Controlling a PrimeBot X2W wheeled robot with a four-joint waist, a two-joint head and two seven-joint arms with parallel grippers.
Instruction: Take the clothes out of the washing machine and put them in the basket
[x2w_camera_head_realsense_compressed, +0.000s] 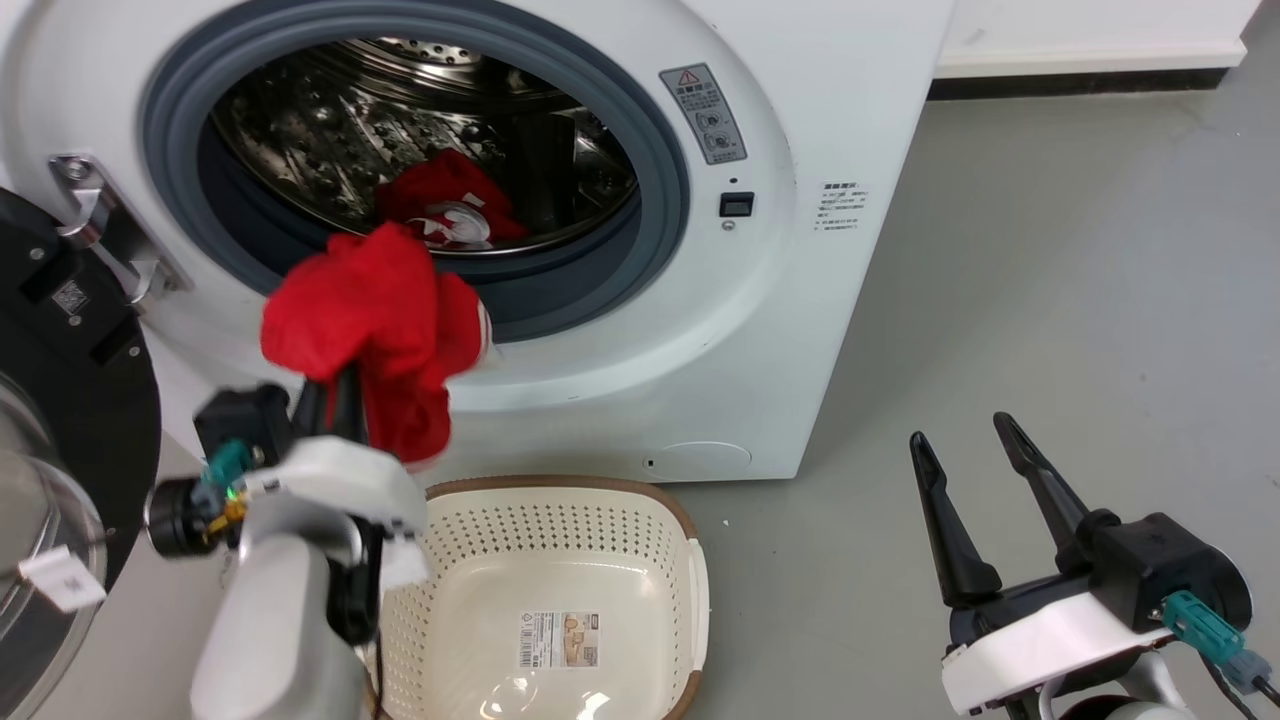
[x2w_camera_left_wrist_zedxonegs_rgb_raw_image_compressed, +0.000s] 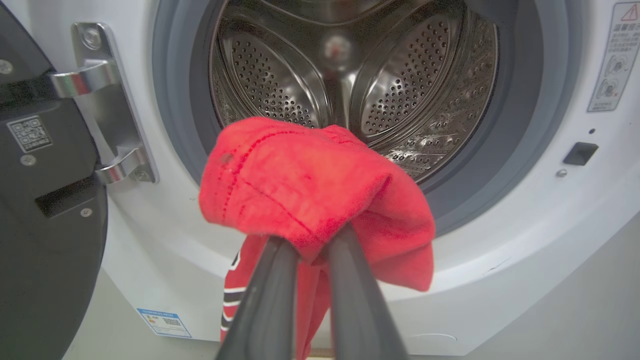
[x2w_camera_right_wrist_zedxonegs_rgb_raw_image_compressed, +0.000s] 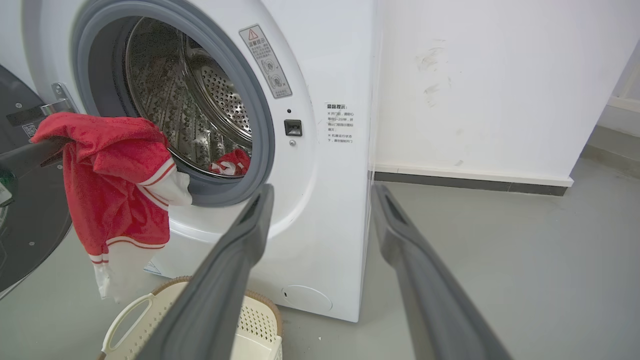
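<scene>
Left gripper (x2w_camera_head_realsense_compressed: 335, 388) closed on red garment (x2w_camera_head_realsense_compressed: 370, 310).
Head view: garment held just outside washing machine (x2w_camera_head_realsense_compressed: 820, 150); basket (x2w_camera_head_realsense_compressed: 560, 492) on floor before machine. Second red piece (x2w_camera_head_realsense_compressed: 450, 205) seen in drum (x2w_camera_head_realsense_compressed: 330, 120). Right gripper (x2w_camera_head_realsense_compressed: 958, 432) spread wide, empty, right of machine.
Left wrist view: garment pinched between fingers (x2w_camera_left_wrist_zedxonegs_rgb_raw_image_compressed: 270, 290).
Right wrist view: garment hung before machine.
Transfer step judged; lowering over basket, then release, required.

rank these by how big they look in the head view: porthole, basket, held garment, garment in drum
1. porthole
2. basket, though cut off by the bottom edge
3. held garment
4. garment in drum, farther from the camera
</scene>
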